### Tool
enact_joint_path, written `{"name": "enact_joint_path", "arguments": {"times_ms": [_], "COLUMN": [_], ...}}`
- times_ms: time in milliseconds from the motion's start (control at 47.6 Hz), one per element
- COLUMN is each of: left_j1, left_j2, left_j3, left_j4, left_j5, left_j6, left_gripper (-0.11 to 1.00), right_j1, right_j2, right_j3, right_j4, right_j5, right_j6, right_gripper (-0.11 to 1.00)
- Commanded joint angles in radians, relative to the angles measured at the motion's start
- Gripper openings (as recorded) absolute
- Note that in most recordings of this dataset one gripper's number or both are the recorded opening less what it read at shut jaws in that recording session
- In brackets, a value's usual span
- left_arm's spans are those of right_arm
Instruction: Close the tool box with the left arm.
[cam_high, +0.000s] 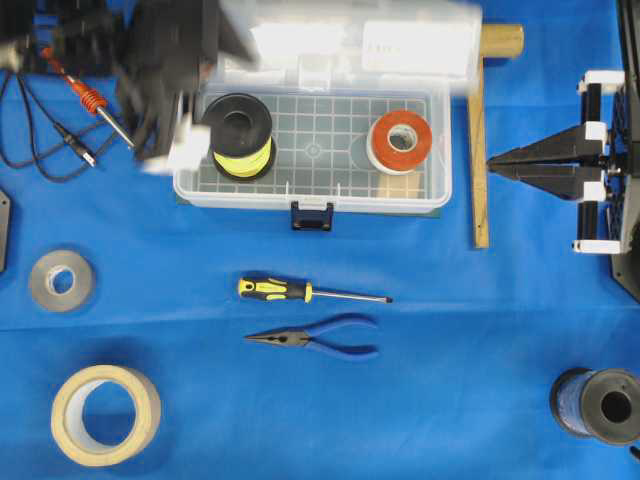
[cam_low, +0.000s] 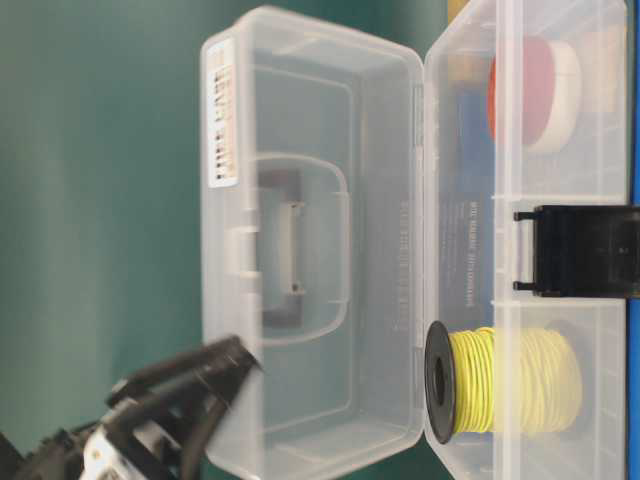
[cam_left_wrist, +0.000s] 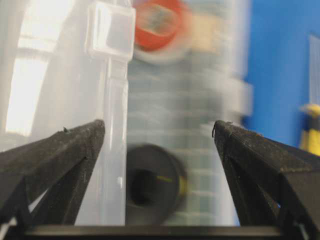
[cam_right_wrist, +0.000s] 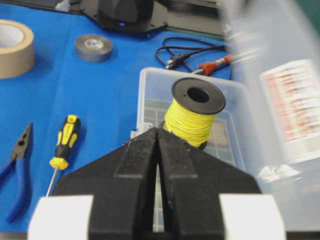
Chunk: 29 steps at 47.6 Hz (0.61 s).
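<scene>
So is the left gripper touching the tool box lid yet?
Cannot tell. In the table-level view the left gripper overlaps the lid of the tool box at its lower corner, with no visible gap or clear contact; the overhead view is motion-blurred there.

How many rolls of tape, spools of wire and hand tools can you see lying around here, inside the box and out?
Tape rolls: 3 (red, grey, beige)
Wire spools: 2 (yellow, blue)
Hand tools: 4 (screwdriver, pliers, mallet, soldering iron)
Total: 9

Clear plastic tool box (cam_high: 312, 150) on blue cloth, lid raised and blurred, dark blue latch (cam_high: 312, 215) at front
</scene>
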Motion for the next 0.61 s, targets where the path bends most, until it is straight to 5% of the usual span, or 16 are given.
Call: {"name": "enact_joint_path", "arguments": {"times_ms": [0,273,588], "left_j1": [-0.046,-0.202,-0.241], "left_j2": [-0.034,-0.097,-0.221], "left_j3": [0.021,0.094,0.192], "left_j4": [-0.008,-0.012,-0.025], "left_j5": [0.003,-0.002,-0.092], "left_j6": [-0.005,-0.005,-0.006], "left_gripper": [0.89,0.89,0.89], "right_j1": [0.000,0.000,0.000], "right_j2": [0.006,0.008,0.008], "right_j3": [-0.011,-0.009,-0.011], "right_j4": [0.000,0.000,0.002], "right_j5": [-0.011,-0.011,-0.011], "right_j6": [0.003,0.006,0.011], "right_gripper": [0.00,0.00,0.00]}}
